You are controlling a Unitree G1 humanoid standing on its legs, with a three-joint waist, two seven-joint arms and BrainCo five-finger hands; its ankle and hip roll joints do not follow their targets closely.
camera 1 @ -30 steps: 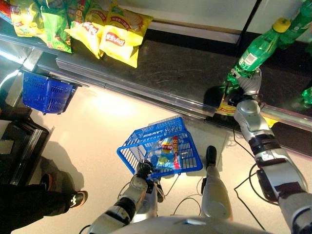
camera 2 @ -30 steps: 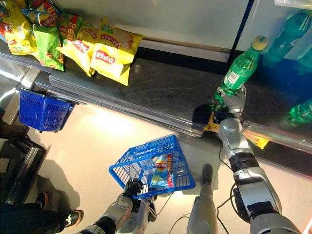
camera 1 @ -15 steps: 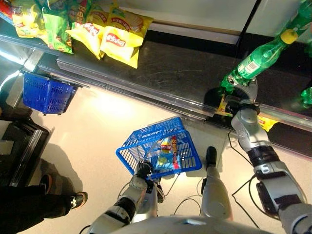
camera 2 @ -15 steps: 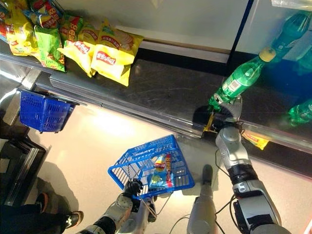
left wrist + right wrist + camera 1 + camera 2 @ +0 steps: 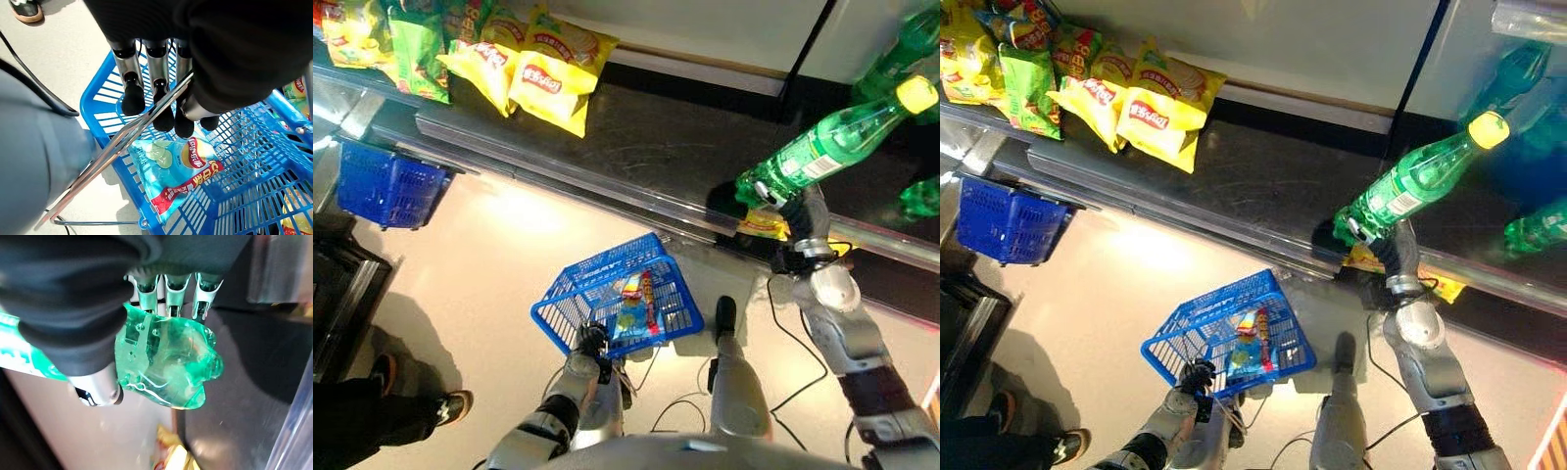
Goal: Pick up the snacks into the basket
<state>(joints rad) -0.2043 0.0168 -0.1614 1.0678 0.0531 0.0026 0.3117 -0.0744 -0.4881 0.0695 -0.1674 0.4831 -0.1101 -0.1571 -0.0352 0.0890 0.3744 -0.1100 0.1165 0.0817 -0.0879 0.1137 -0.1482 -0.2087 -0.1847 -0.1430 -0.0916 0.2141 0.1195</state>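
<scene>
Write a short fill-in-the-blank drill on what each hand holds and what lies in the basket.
1. The right hand grips a green ____ with a yellow cap.
2. The left hand holds the ____ by its wire handle.
3. A light blue snack ____ lies inside the basket.

Answers: bottle; basket; bag

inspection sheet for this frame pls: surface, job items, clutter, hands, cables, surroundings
Surface: dark shelf deck with a metal front edge, pale floor below.
Job's things: green bottle tilted, lifted off the shelf by its base; blue basket holding a light-blue snack bag.
Clutter: yellow chip bags and green bags at the shelf's far left; more green bottles at right.
Hands: right hand curled round the bottle's base; left hand curled on the basket's wire handle.
Cables: thin black cables looped across the floor.
Surroundings: second blue basket under the shelf, a person's shoes at lower left.
</scene>
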